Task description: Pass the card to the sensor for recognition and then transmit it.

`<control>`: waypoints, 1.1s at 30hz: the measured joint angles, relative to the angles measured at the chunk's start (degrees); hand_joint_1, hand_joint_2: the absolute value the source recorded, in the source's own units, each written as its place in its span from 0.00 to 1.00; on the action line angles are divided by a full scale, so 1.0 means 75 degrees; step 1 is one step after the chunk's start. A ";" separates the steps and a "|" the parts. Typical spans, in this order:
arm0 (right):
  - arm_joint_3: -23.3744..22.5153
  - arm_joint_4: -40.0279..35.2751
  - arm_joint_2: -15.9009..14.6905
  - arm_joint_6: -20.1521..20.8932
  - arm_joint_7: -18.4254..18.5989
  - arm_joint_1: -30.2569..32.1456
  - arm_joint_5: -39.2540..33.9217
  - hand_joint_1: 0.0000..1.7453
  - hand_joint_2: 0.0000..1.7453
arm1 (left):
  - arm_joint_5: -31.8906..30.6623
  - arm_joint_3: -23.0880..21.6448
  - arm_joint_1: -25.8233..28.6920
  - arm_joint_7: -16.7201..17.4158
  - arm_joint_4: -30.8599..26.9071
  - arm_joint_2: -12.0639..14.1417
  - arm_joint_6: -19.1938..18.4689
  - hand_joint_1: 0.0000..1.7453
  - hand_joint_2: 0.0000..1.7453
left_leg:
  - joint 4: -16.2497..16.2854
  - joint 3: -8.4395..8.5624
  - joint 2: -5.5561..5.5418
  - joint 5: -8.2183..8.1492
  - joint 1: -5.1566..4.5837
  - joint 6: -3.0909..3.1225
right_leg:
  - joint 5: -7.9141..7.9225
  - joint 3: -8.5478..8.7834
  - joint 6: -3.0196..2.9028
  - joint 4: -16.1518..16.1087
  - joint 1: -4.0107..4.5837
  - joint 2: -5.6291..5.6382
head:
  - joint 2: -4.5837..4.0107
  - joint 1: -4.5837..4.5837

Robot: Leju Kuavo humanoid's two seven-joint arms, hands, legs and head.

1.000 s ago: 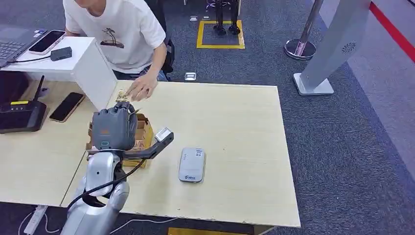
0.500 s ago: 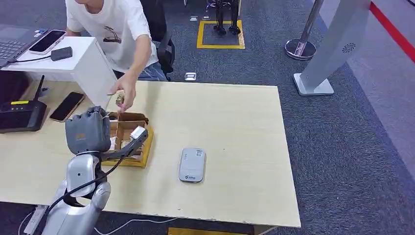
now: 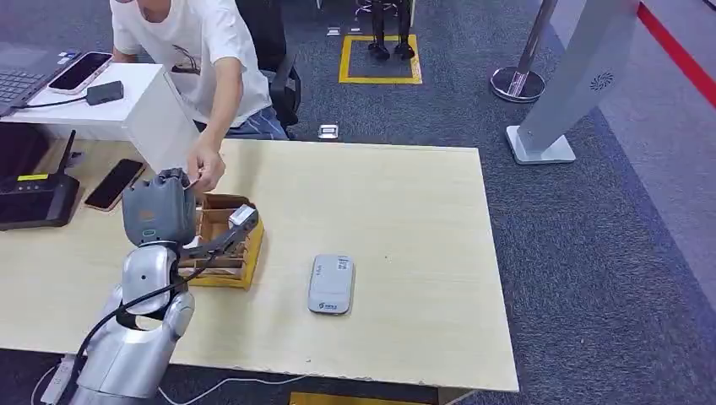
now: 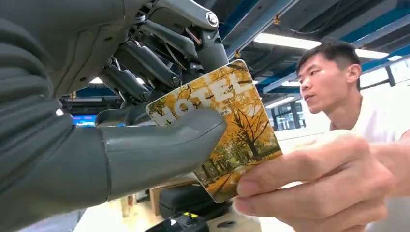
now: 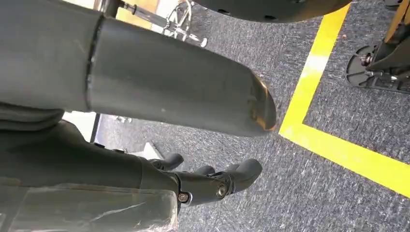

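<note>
Person's hand (image 4: 319, 183) now reaching glossy rectangular card (image 4: 227, 125), left hand (image 4: 145, 121) pinching it

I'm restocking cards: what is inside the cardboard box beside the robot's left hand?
The cardboard box shows brown dividers forming open compartments. The left hand and its arm cover the near side, so I cannot tell whether cards remain inside.

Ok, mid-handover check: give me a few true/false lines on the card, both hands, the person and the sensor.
1. The left hand holds the card. True.
2. The person's hand grips the card too. True.
3. The card lies on the sensor. False: it is up in the hands, by the box.
4. The right hand holds a second card. False: it holds nothing, over the floor.
5. The sensor is inside the box. False: it lies on the table beside it.
</note>
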 joint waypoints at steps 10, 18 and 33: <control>0.0020 0.0006 0.0000 -0.0003 0.0026 -0.0001 0.0000 0.00 0.00 | 0.0000 -0.0017 -0.0062 -0.0044 0.0157 -0.0058 0.0029 0.00 1.00 | 0.0000 -0.0001 0.0001 -0.0001 -0.0001 0.0001 | 0.0000 -0.0001 0.0000 0.0000 0.0000 0.0002 | 0.0000 0.0000; 0.0020 0.0003 0.0000 -0.0023 0.0000 0.0000 -0.0020 0.00 0.00 | 0.0000 -0.0076 -0.0020 -0.0190 0.0073 -0.0137 -0.0172 0.00 1.00 | 0.0000 0.0000 0.0001 0.0000 0.0000 0.0000 | 0.0000 -0.0001 0.0000 0.0000 0.0000 0.0003 | 0.0000 0.0000; -0.0009 0.0006 -0.0017 0.0096 -0.0093 0.0006 -0.0169 0.00 0.00 | 0.0000 -0.0087 0.0851 -0.2128 -0.0694 -0.0737 -0.1387 0.00 1.00 | 0.0000 -0.0003 0.0005 -0.0002 -0.0002 0.0001 | -0.0001 -0.0002 0.0000 -0.0002 -0.0001 0.0003 | 0.0000 0.0000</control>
